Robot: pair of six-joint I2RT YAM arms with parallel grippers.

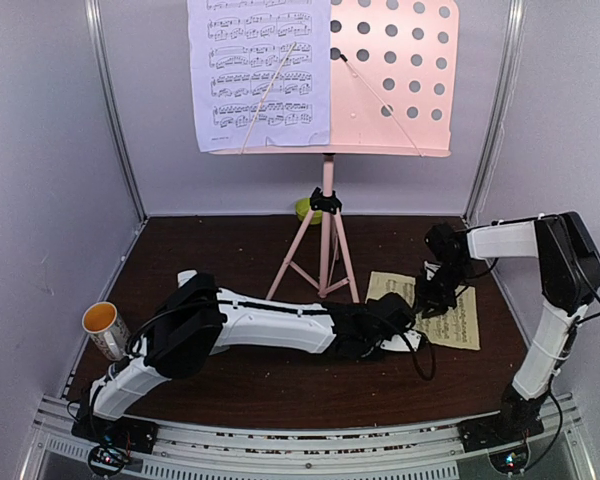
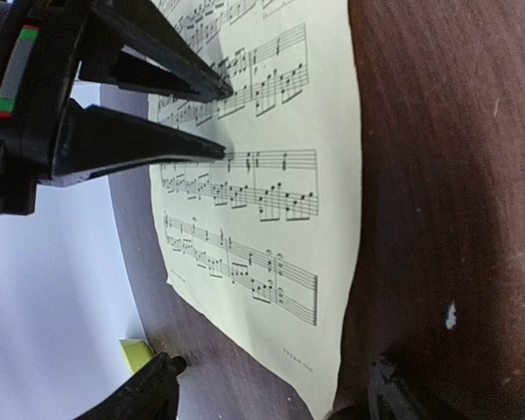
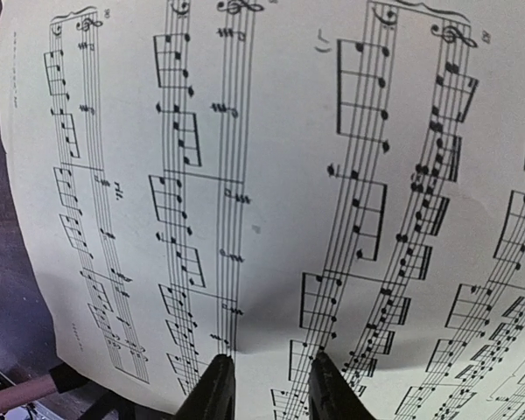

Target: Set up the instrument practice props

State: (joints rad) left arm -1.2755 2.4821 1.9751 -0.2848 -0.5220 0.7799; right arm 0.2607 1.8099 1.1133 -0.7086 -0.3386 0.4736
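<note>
Table (image 1: 230, 400): dark brown, walled in on three sides.

Pink tripod music stand (image 1: 395, 90): at the far centre, with the perforated desk facing us. A lavender sheet-music page (image 1: 260, 70) covered the left half of the desk, and the right half was bare.

Left arm (image 1: 270, 325): stretched low across the table from the near left towards the right. Right arm (image 1: 555, 270): folded over from the near right, wrist pointing down.

Pale-yellow sheet-music page (image 1: 460, 325): flat on the table, just right of the stand's legs. In the top view its longer side appeared to run left to right, slightly skewed.

White mug (image 1: 105, 325): at the near left, well apart from the work. A lime-green bowl (image 1: 303, 208) sat behind the stand's post.

Right gripper (image 3: 269, 389): directly above the yellow page, partly closed, with a narrow gap between the jaws and printed staves showing in it. The tips were at or just over the paper; we could not tell whether they touched.

Left gripper (image 2: 220, 120): low over the page's left part, open, fingers apart and holding nothing.

Both grippers were over the page, the right from above and the left from the side. We judged the lavender page done and the yellow one still to be raised. The bare half of the desk lay up and to the far left of it. A flat sheet gives the fingers no edge, so the pickup looked likely to slip or crease.
</note>
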